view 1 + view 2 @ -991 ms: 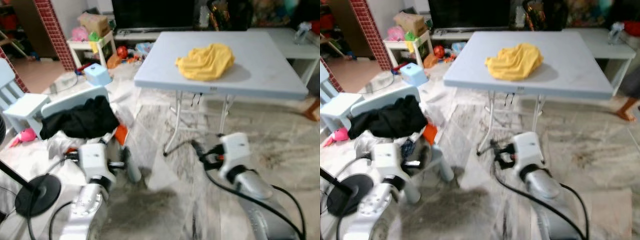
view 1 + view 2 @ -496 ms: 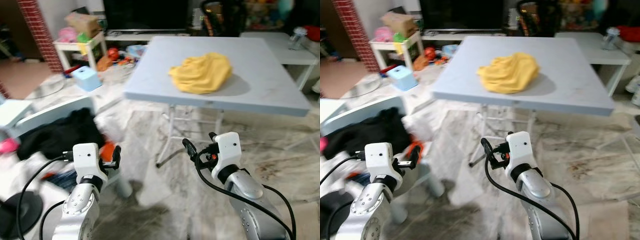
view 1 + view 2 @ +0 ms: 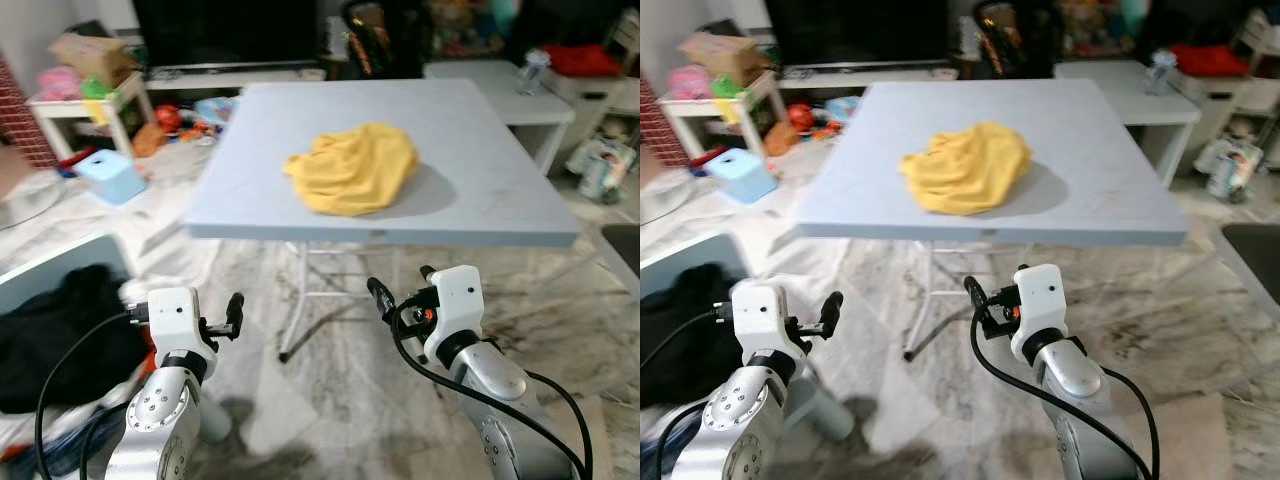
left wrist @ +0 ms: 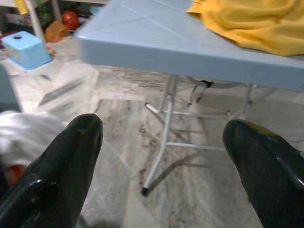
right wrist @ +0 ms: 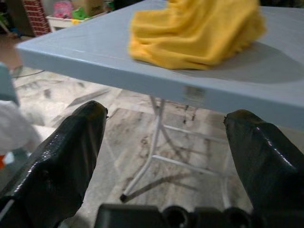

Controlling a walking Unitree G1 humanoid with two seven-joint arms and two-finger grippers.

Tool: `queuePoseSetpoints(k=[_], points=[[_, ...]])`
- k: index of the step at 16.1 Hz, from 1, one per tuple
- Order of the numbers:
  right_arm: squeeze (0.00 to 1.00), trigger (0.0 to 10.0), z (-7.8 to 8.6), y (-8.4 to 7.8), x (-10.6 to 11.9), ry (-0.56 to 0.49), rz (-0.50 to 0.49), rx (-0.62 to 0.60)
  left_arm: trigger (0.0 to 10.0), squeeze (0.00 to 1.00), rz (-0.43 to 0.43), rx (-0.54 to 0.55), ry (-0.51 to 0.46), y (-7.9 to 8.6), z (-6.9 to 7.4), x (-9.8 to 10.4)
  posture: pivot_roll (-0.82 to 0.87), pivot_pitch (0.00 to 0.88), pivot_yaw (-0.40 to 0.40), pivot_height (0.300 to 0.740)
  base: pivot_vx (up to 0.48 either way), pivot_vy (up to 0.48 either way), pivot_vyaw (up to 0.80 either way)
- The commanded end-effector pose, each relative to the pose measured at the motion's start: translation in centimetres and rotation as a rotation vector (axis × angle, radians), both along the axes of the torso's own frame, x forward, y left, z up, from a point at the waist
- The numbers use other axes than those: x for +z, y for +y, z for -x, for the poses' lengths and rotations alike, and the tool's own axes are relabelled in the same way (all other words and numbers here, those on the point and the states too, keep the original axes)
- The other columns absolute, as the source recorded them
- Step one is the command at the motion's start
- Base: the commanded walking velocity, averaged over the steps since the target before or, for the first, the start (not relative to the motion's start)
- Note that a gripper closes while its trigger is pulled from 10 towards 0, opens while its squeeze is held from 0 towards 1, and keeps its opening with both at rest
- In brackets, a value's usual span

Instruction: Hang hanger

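A crumpled yellow garment (image 3: 350, 168) lies on the pale blue folding table (image 3: 480, 170) straight ahead. Both arms are raised in front of me, short of the table's near edge and below its top. My left gripper (image 3: 228, 318) is open with nothing between its fingers (image 4: 71, 156). My right gripper (image 3: 398, 282) is open too, its fingers (image 5: 261, 152) wide apart and empty. Past both grippers the wrist views look at the table's edge and the yellow garment (image 5: 194, 33).
The table's metal legs (image 3: 297, 300) stand on the marble floor between my grippers. A black heap of clothes (image 3: 50, 330) lies on a pale chair at my left. A light blue box (image 3: 105, 175) and toys sit further back. A white bench (image 3: 500, 75) is behind the table.
The camera has swung to the right, so the table now sits in the middle and the chair with black clothes slid left. Both grippers remain in view and stay open.
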State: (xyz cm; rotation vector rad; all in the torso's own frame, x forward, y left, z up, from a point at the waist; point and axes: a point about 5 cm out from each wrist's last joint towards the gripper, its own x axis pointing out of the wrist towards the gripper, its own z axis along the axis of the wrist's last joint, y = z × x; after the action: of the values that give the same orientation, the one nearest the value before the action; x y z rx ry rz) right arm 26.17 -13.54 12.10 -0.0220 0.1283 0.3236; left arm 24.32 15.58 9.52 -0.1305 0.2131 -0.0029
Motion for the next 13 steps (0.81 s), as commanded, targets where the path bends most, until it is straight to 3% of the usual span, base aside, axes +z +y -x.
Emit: queuePoseSetpoints(k=[1,4,9,13], points=[[0.0,10.0,0.02,-0.14,0.29,-0.009,0.003,0.0,10.0,0.0,-0.004,-0.008,0.007,-0.18,0.1,-0.05,-0.06,0.0,0.02,0.74,0.0,0.0,0.0],[0.0,10.0,0.15,0.13,0.42,-0.033,0.045,0.038,10.0,0.0,-0.017,0.029,0.029,0.06,0.05,-0.29,-0.06,0.0,0.019,0.74,0.0,0.0,0.53],[0.0,10.0,0.18,0.13,0.27,-0.021,0.033,0.025,10.0,0.0,0.008,0.059,0.056,0.11,-0.07,-0.6,-0.06,0.0,0.019,0.74,0.0,0.0,0.69],[0.0,10.0,0.15,0.07,0.12,-0.012,0.031,0.016,10.0,0.0,0.017,0.055,0.059,0.08,-0.14,-0.55,-0.06,0.0,0.021,0.74,0.0,0.076,0.0]])
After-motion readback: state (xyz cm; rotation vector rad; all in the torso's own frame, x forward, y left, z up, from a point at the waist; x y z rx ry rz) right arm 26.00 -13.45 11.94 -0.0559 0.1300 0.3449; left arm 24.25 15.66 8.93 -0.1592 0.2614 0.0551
